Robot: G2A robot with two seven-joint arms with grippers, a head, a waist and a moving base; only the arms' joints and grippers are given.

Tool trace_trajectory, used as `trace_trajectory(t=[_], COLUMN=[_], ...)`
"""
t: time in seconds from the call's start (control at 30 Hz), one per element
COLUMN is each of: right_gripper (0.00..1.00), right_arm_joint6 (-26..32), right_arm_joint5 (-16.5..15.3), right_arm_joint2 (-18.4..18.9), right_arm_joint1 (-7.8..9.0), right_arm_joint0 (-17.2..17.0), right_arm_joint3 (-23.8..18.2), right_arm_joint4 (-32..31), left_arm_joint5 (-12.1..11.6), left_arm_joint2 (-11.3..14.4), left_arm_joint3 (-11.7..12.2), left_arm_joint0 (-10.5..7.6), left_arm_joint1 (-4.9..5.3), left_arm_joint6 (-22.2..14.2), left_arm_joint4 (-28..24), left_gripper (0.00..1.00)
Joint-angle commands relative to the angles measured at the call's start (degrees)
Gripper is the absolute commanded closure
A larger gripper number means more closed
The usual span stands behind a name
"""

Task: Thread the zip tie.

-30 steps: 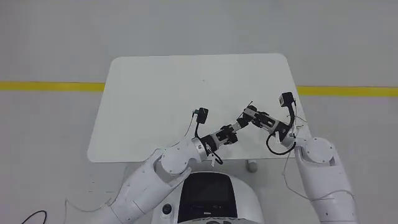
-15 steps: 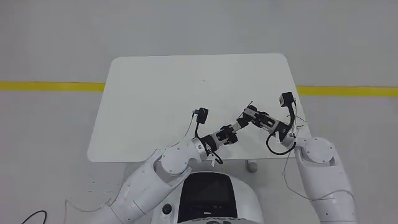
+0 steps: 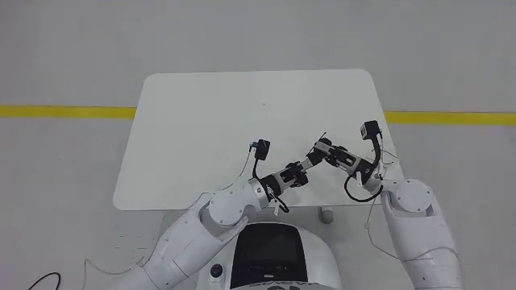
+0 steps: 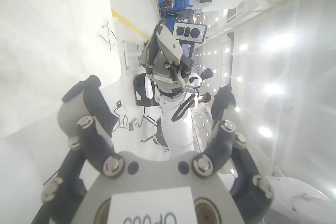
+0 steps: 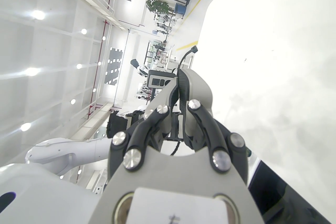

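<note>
Your right gripper (image 5: 179, 79) is squeezed shut on the zip tie (image 5: 194, 48). Its two fingers are pressed flat together, and the thin black tie comes out past their tips. The tie bends a little to one side and ends in a small square head that hangs in the air. The tie is up above the white bench (image 3: 201, 129), not lying on it.

Your left gripper (image 4: 158, 84) is wide open. Its two dark fingers (image 4: 90, 104) stand far apart. It points right at the right gripper, which you can see through the gap, a bit farther off.

From above, both arms come in over the near side of the bench, a little to the right of the middle. The two grippers are almost tip to tip there, the left one coming in from the left and the right one from the right. You cannot tell from above if the end of the tie is between the left fingers or only just in front of them (the tie is just a thin dark line from up there).

Some thin dark strips (image 4: 107, 36) lie on the bench near its edge, well away from both grippers. They cross over each other. They are too small for you to say what they are.
</note>
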Motion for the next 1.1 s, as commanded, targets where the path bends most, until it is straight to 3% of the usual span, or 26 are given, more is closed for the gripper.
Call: trace_trajectory(t=[0.0,0.2,0.4,0.6,0.87,1.07], right_gripper=[1.00,1.00,1.00,1.00,1.00,1.00], right_arm_joint6=[2.6,7.3,7.3,3.6,3.7,1.8], right_arm_joint5=[0.0,0.0,0.0,0.4,0.0,0.7], right_arm_joint2=[0.3,0.4,0.4,-0.4,-0.4,-1.2], right_arm_joint1=[0.29,0.85,0.85,1.07,1.31,1.61], right_arm_joint0=[-0.6,-0.6,-0.6,-1.6,-2.0,-2.8], right_arm_joint3=[0.0,2.2,2.2,1.6,1.4,0.4], right_arm_joint4=[2.0,6.4,6.4,5.4,6.1,5.3], left_arm_joint5=[0.0,0.0,0.1,0.5,0.6,-1.5], left_arm_joint2=[0.0,0.0,0.1,0.3,0.1,0.0], left_arm_joint3=[0.0,0.0,0.1,-0.1,0.0,0.8], left_arm_joint0=[0.00,0.00,0.06,0.27,0.25,0.07], left_arm_joint1=[0.00,0.00,-0.01,0.04,0.15,0.05], left_arm_joint6=[0.0,0.0,0.1,-0.7,-0.7,-2.1], left_arm_joint4=[0.0,0.0,0.2,0.3,1.1,-1.2], left_gripper=[0.00,0.00,0.00,0.00,0.00,0.00])
